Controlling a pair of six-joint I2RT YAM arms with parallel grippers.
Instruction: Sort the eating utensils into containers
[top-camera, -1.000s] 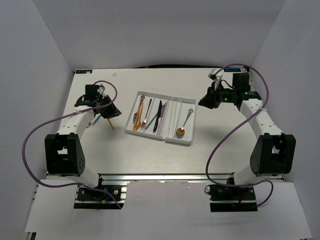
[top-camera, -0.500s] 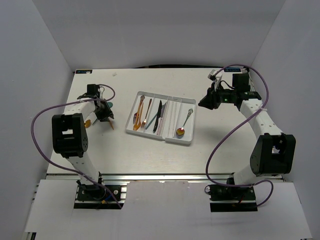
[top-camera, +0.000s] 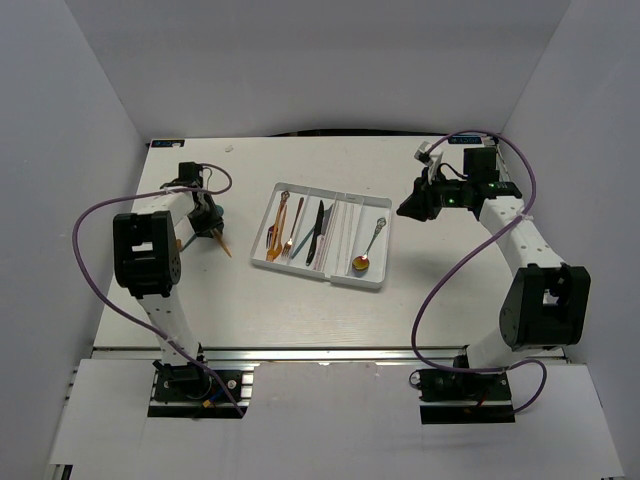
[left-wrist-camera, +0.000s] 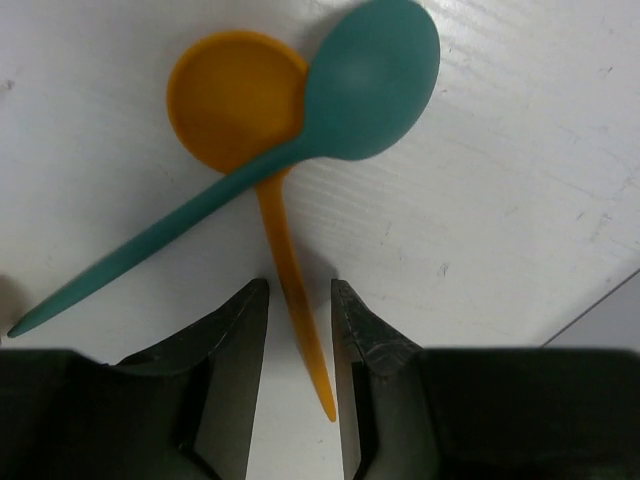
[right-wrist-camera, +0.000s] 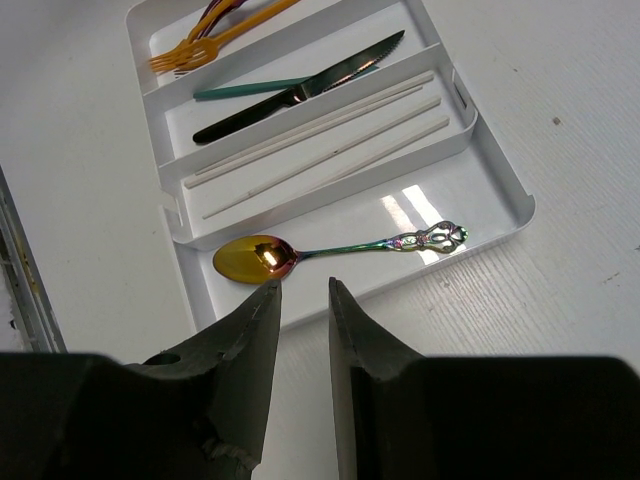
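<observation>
In the left wrist view a teal spoon (left-wrist-camera: 372, 80) lies across an orange-gold spoon (left-wrist-camera: 225, 100) on the table. My left gripper (left-wrist-camera: 298, 285) is open, with one jaw on each side of the orange-gold handle and a small gap on both sides. From above the left gripper (top-camera: 207, 222) sits left of the white tray (top-camera: 315, 275). The tray holds orange forks (top-camera: 275, 238), knives (top-camera: 316, 232), chopsticks (top-camera: 345, 230) and an iridescent spoon (top-camera: 368, 248). My right gripper (right-wrist-camera: 303, 285) is open and empty, held well above the table to the right of the tray.
The tray (right-wrist-camera: 450, 185) lies mid-table, slightly angled. White walls enclose the table on three sides. Purple cables loop from both arms.
My left arm has moved its gripper down over the two crossed spoons. The right arm has not moved.
</observation>
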